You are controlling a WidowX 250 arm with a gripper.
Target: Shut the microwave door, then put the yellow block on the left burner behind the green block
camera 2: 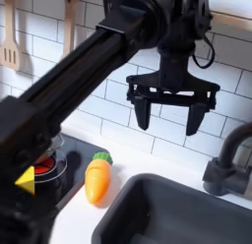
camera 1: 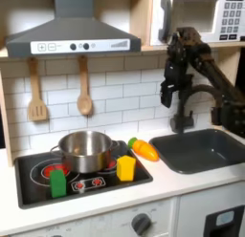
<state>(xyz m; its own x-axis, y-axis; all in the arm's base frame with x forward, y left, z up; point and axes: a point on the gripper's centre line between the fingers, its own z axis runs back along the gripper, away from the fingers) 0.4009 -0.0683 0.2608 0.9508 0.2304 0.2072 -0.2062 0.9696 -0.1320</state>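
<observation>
The microwave door (camera 1: 194, 17), white with a pale window, sits flush with the microwave at the top right of the first exterior view. My gripper (camera 1: 172, 99) hangs below it, over the counter by the faucet, fingers pointing down. In the second exterior view the gripper (camera 2: 177, 118) is open with nothing between its fingers (camera 2: 141, 111). The yellow block (camera 1: 125, 167) stands at the stove's front right, and a corner of the yellow block (camera 2: 25, 179) shows at the second exterior view's left edge. The green block (camera 1: 58, 183) stands upright at the front of the left burner.
A steel pot (camera 1: 84, 150) stands at the back of the black stove (camera 1: 96, 185). An orange carrot (camera 1: 144, 149) (camera 2: 95, 179) lies between the stove and the grey sink (camera 1: 206, 150) (camera 2: 177, 213). A dark faucet (camera 1: 184, 112) (camera 2: 226, 159) rises behind the sink. A range hood (camera 1: 72, 35) and wooden utensils (camera 1: 36, 93) hang above.
</observation>
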